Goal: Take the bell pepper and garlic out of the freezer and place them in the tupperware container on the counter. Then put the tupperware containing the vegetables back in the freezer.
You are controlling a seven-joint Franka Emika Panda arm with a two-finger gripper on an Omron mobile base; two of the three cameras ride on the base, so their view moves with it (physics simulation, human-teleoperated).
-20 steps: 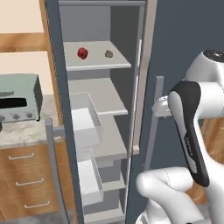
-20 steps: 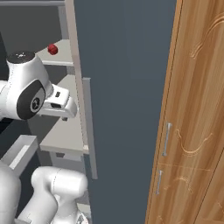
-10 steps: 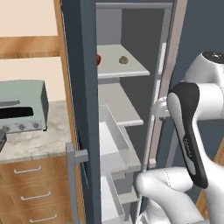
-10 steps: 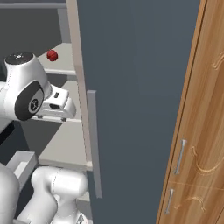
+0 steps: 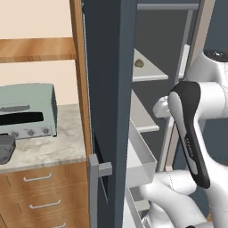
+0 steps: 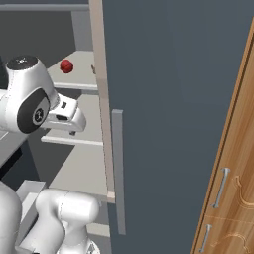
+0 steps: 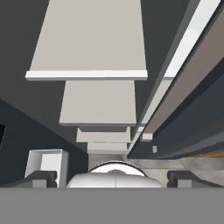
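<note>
**A:** Where's your hand right now?

**B:** My two-finger gripper [image 7: 113, 177] is in front of the tall dark slate-blue freezer [image 6: 173, 99], pointing down past a stack of light grey shelves [image 7: 87, 43]. Only the dark fingertips [image 7: 41, 178] show at the frame's bottom, spread wide apart with nothing between them, so it's released.

**A:** And the vegetables?

**B:** From the right base view the small glossy red bell pepper [image 6: 66, 66] sits on an upper shelf, above and behind the wrist. From the left base view I see the beige-grey garlic bulb [image 5: 139, 63] on that same upper shelf, also above the hand.

**A:** What's in the way?

**B:** The freezer's left door [image 5: 109, 89], edge-on with its long grey handle [image 5: 94, 187], blocks much of the left view. The right door and its grey handle [image 6: 118, 171] stand just beside the arm. A white translucent door bin [image 5: 140, 156] sits below the hand.

**A:** The tub?

**B:** A dark grey tupperware container [image 5: 5, 149] rests on the marbled stone counter [image 5: 49, 149], well off to the left, beside a grey-green toaster oven [image 5: 27, 111].
</note>
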